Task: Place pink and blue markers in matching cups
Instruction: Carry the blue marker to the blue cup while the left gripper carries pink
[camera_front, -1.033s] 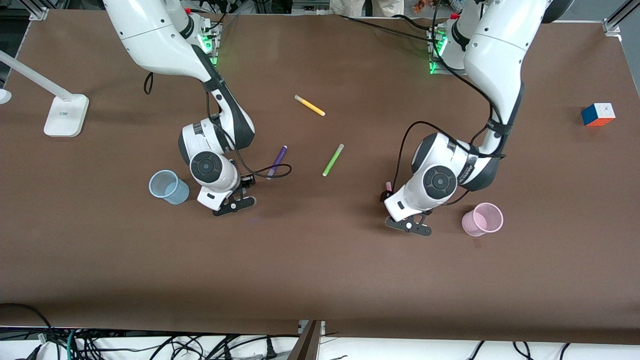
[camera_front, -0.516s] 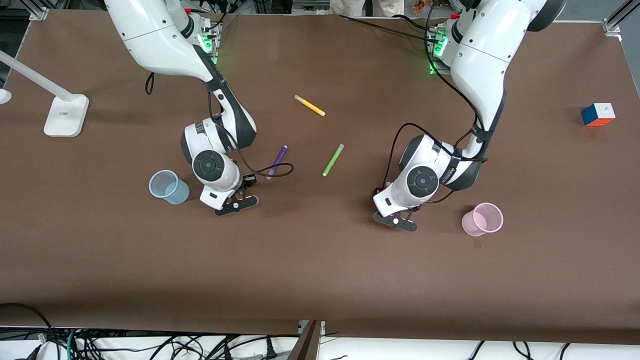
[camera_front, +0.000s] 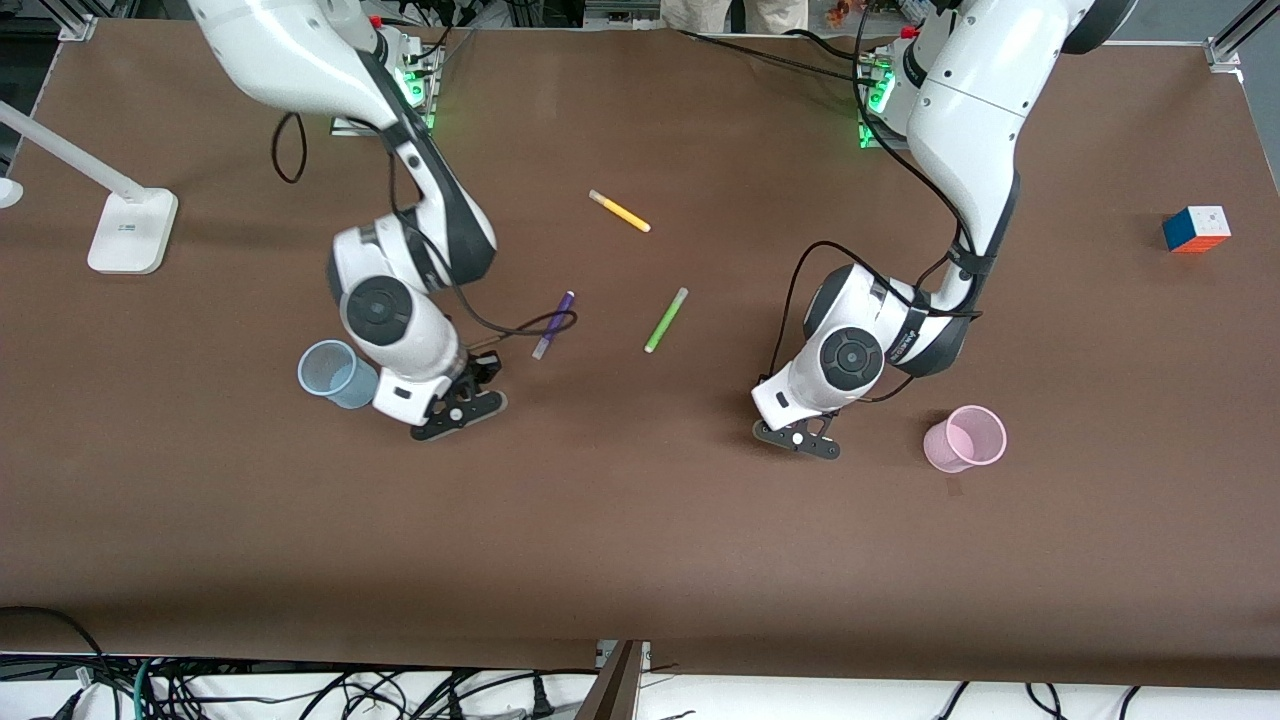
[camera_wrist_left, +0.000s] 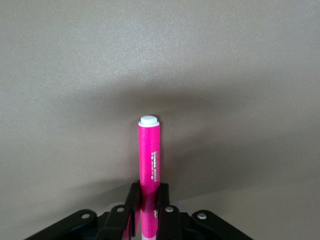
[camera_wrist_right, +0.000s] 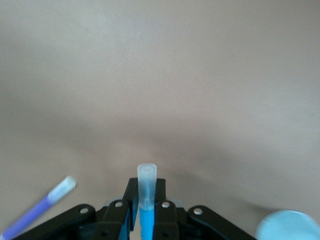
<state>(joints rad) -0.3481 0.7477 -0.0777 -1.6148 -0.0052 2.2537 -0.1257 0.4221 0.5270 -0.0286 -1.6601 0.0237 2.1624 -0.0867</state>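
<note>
Both grippers are clamping pens level, crosswise to the fingers: the left gripper (camera_wrist_left: 147, 212) is gripping the magenta-pink felt-tip marker (camera_wrist_left: 149, 160) near the pale pink translucent plastic cup (camera_front: 965, 438); the right gripper (camera_wrist_right: 146, 212) is gripping the blue greyish-capped marker (camera_wrist_right: 146, 200) beside the light blue translucent plastic cup (camera_front: 336, 373).

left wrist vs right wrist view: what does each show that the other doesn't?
Only the left wrist view shows the pink marker, clamped in the left gripper and pointing out over bare brown table.

Only the right wrist view shows the blue marker clamped in the right gripper, the purple marker lying on the table, and the rim of the light blue cup.

Both show a gripper shut on a capped marker above the table. Neither shows the pink cup.
</note>
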